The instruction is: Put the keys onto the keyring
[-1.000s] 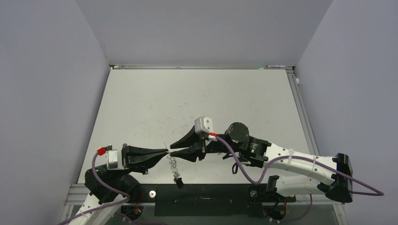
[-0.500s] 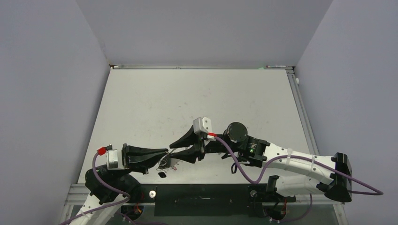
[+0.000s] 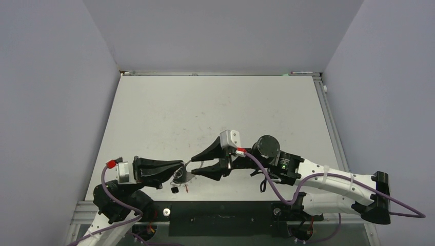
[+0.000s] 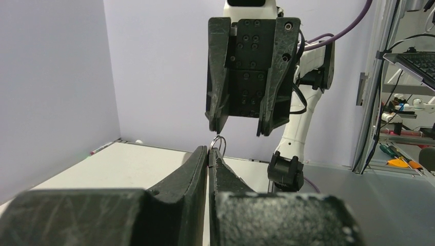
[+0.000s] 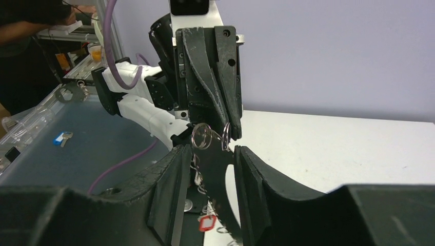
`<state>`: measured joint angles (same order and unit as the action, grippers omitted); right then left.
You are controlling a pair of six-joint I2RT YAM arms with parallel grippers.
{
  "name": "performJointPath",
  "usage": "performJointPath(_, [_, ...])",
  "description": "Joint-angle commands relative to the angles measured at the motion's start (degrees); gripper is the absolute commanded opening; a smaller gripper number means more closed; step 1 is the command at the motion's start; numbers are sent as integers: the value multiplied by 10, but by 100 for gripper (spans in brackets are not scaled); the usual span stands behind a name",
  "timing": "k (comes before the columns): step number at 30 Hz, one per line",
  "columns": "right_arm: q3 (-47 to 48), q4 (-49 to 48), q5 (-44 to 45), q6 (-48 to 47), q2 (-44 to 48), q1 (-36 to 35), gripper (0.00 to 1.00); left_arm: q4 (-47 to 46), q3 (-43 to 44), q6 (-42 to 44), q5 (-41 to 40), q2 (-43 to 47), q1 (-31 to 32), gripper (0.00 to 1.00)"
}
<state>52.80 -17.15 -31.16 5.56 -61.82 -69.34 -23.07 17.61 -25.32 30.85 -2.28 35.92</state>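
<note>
Nearest my bases, close to the tabletop's (image 3: 215, 107) front edge, the dark-headed key (image 3: 174, 189) and the red-tagged key (image 3: 188, 188) sit low beneath my two tools; from above I cannot tell whether they rest on the surface or dangle just clear of it. In my right wrist view the red-tagged key (image 5: 206, 223) shows under the keyring (image 5: 215, 177) among thin wire loops. Just above them, my left tool (image 3: 180, 168) is pressed together and pinches the keyring (image 3: 179, 177) at its upper edge, so the flat grey plate hangs down from the tips. In my left wrist view the left tool (image 4: 209, 156) has one of the wire split rings (image 4: 218, 142) poking up from between its closed fingers. My right tool (image 3: 193, 165) faces it tip to tip, spread apart and holding nothing; in my right wrist view its two fingers (image 5: 174, 169) stand either side of the hanging plate, and I cannot tell whether they touch it. Two wire split rings (image 5: 201, 136) sit beside the left tool (image 5: 230, 130) at the plate's top. Off to the side, on the dark surface by my left arm, lies the blue-tagged key (image 5: 61, 137), well apart from the keyring
</note>
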Motion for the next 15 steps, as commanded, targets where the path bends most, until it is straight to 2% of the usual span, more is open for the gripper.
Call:
performJointPath(1, [6,-3,8,-14,27,6,38,-18,10,-4,-23,3,-5,0])
performJointPath(15, [-3,-45,31,-4,-15,1,35,-31,7,-19,-21,-5,-11,0])
